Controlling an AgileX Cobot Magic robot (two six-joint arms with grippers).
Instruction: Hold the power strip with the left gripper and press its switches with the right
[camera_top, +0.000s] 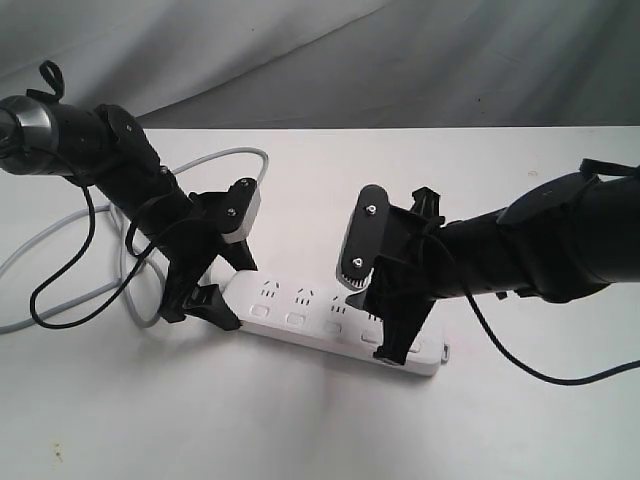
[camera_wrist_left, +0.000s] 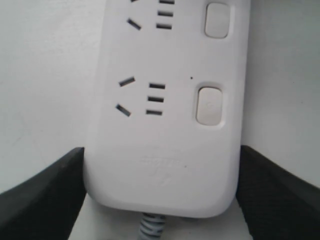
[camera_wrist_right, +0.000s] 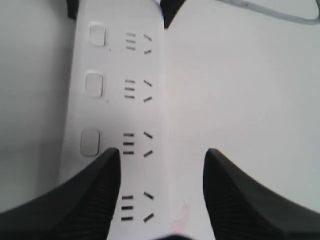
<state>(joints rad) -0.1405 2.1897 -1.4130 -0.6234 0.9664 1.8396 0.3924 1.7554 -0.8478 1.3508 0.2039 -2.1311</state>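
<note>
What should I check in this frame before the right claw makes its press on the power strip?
1. Left claw holds the power strip: ok, its fingers bear on both long sides at the cord end.
2. Strip lying flat on the table: ok.
3. Right claw open and empty: ok.
4. Right fingertip lined up on a switch: cannot tell. One finger lies over the button row just past the third switch and hides what is under it.
5. Contact with a switch already made: not yet.
6. Cord clear of the right claw: ok, it loops away by the left arm.
</note>
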